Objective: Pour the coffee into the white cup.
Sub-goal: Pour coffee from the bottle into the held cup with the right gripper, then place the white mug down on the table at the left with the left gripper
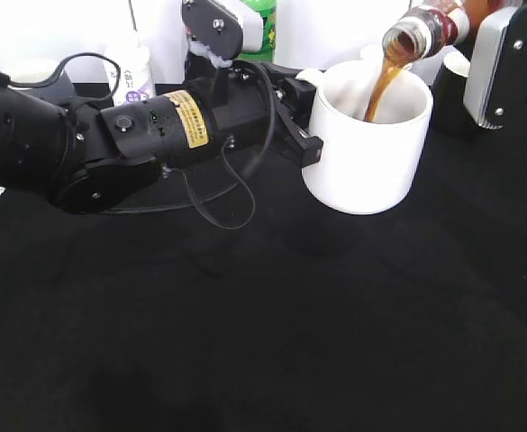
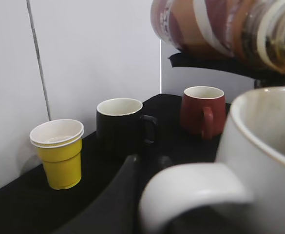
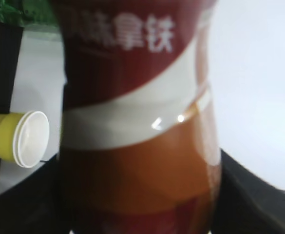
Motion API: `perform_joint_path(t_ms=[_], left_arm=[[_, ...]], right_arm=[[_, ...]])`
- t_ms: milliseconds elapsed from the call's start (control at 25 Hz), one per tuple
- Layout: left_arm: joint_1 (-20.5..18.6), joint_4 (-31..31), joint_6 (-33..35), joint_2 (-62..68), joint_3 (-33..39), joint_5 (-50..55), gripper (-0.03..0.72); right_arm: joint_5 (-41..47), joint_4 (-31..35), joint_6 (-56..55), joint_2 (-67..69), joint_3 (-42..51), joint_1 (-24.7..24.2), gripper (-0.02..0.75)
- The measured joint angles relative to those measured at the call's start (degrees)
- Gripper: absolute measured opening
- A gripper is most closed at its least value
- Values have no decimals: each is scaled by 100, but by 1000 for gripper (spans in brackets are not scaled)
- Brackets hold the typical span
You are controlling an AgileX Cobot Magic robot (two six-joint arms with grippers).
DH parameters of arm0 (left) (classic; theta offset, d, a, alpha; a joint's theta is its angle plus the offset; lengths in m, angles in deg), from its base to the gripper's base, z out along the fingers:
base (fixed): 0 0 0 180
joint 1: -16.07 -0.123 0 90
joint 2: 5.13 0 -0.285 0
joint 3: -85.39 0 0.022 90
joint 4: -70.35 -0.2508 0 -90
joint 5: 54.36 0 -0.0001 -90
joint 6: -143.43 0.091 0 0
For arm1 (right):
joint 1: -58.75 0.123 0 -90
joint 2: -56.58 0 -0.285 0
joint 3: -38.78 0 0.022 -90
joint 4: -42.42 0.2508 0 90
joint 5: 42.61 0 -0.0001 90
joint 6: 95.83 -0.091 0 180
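Coffee bottle (image 1: 430, 29): tipped mouth-down above white cup, top right of exterior view; brown stream runs from mouth into cup. Fills right wrist view (image 3: 137, 122), red/white/orange wrap w/ white lettering. Underside also shows top of left wrist view (image 2: 220, 29).
White cup (image 1: 368, 139): held upright above black table (image 1: 263, 342), right of centre, brown liquid hitting inside wall. In left wrist view (image 2: 264, 161) rim and loop handle v. close, blurred.
Left gripper (image 1: 301, 121): reaches in from left, fingers at cup's left side by handle; one dark finger (image 2: 118, 200) lies just beside handle. Clamped on handle.
Right gripper (image 1: 502, 63): at top right edge, holds bottle body; pincer closed on bottle, fingers mostly out of frame.
Yellow cup (image 2: 58, 152): white rim, upright, far left by wall.
Black mug (image 2: 123, 126): between yellow cup and red mug.
Red mug (image 2: 203, 111): behind, near wall.
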State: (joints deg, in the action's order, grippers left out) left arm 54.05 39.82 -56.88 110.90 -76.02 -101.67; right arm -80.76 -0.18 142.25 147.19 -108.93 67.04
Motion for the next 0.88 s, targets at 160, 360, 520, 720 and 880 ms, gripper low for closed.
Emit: perform_joint_path(t_ms=[160,360,520,720,880], left_arm=[[0,0,5,0,0,11,69],[0,-1,11,0,0,11,69],[-29,66,20,0,0,-52,69],[-143,261,25,0,0,-210,69],[-596,268,25,-6,222,-522,69]], right_arm=[[-18,0,87,0,0,0,516],[-23,22,138,0,0,0,516],[-29,-305,-1143,0,-7,0,516],[-236,-734,-3618,0,-7,0,516],[-225,-752,-6965,0,-7,0,516]])
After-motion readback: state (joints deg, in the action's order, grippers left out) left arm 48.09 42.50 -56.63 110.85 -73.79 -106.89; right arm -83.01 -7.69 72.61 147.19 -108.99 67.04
